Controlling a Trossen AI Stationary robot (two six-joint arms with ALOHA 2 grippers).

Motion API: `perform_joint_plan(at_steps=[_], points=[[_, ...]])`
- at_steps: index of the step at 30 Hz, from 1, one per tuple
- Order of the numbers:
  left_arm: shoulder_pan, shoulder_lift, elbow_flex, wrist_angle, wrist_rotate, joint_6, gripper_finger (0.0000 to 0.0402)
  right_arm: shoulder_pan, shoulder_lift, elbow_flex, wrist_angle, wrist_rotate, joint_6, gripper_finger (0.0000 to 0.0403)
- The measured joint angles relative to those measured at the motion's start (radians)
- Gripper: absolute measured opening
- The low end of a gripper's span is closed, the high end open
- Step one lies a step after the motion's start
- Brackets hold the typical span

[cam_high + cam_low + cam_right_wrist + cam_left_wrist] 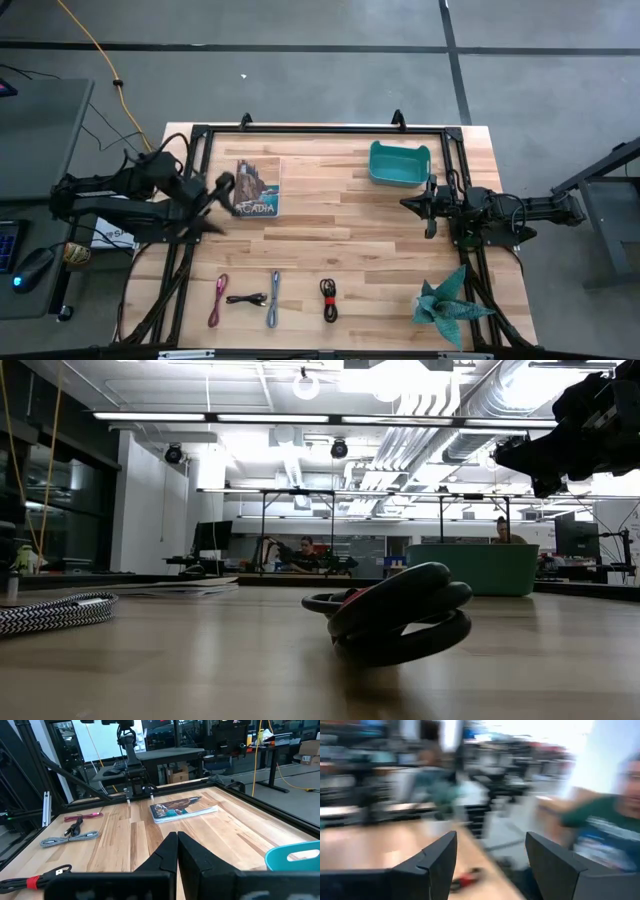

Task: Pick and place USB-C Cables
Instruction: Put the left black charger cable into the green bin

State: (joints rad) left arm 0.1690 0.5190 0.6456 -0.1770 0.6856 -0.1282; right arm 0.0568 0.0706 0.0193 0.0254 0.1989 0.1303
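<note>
Reaching out over the table, nothing picked up yet.

All four USB-C Cables (272, 297) are lying in a row at lower centre; I risk snagging two neighbours in one grab. My left gripper (222, 190) is hanging part open and empty at centre left, my right gripper (428, 208) is waiting pinched closed near the teal bin (399, 163).

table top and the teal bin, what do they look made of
Table top: looks like wood, butcher-block style, with pale jointed strips and visible grain, satin finish. Teal bin: probably moulded plastic, with a smooth uniform colour and rounded rim, though the look leaves it open.
</note>
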Motion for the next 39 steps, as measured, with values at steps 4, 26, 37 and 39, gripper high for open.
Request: perform_joint_plan(at_steps=[4, 26, 37, 39], points=[[-0.008, -0.007, 0.0, 0.048, 0.166, -0.015, 0.0218, 0.0, 0.0, 0.0, 0.0, 0.0, 0.0, 0.0], [-0.265, 0.067, 0.0, 0.07, -0.09, -0.076, 0.0218, 0.0, 0.0, 0.0, 0.0, 0.0, 0.0, 0.0], [-0.621, 0.226, -0.001, 0.06, -0.508, -0.061, 0.0218, 0.0, 0.0, 0.0, 0.0, 0.0, 0.0, 0.0], [-0.671, 0.247, 0.0, 0.053, -0.593, -0.075, 0.0218, 0.0, 0.0, 0.0, 0.0, 0.0, 0.0, 0.0]])
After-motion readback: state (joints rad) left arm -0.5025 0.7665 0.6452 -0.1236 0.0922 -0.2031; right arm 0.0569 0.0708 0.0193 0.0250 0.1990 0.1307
